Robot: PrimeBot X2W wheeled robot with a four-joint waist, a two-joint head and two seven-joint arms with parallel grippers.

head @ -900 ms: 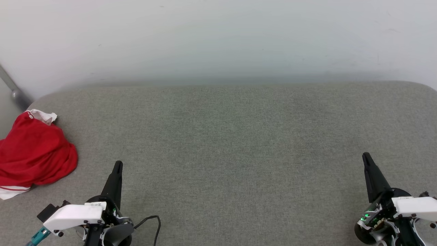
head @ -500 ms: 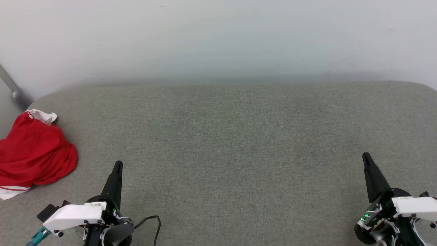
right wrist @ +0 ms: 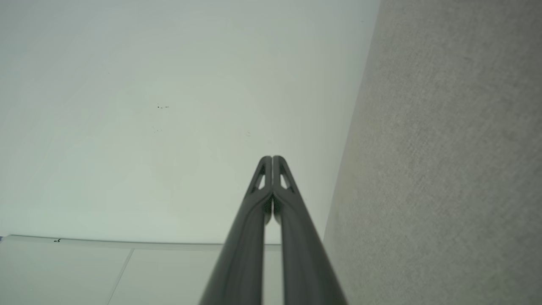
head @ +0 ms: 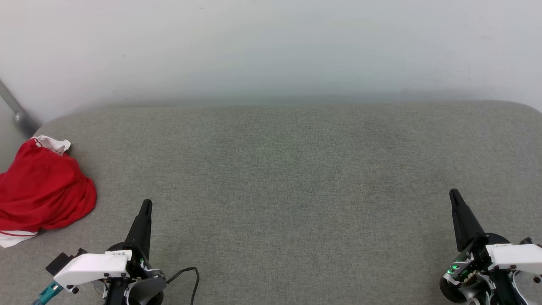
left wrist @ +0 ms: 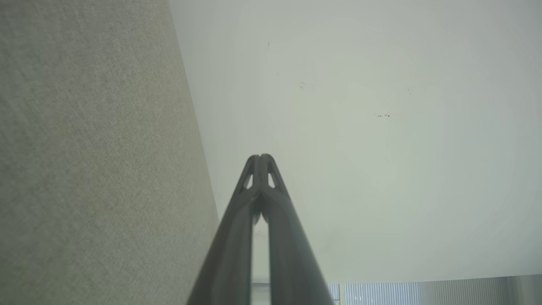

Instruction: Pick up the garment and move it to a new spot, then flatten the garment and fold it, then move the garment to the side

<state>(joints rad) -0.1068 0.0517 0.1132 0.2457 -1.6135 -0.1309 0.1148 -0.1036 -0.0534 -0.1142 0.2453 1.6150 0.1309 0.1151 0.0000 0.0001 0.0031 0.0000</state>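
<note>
Nearest, at the lower left of the head view, the left gripper has two long dark fingers on a white-shelled wrist. It points up over the surface with its jaws clenched together on nothing. In its wrist view the fingertips meet flat against each other. A thin black cable loops just beside that wrist, and a small teal plug sticks out at the bottom edge.

At the lower right, the right gripper is of the same dark two-fingered build. It is likewise clamped tight and empty, and its fingertips touch in its own wrist view.

A little farther off, left of the left gripper and apart from it, the red jersey garment lies in a crumpled heap. It sits at the left edge of the grey woven fabric pad and is partly cut off by the frame. White sleeve cloth shows at its far end, and a white piece with a red stripe shows at its near end.

The pad runs wide between the two grippers to rounded far corners. Beyond it stands a plain pale wall, with a slanting grey metal tube at the far left.
</note>
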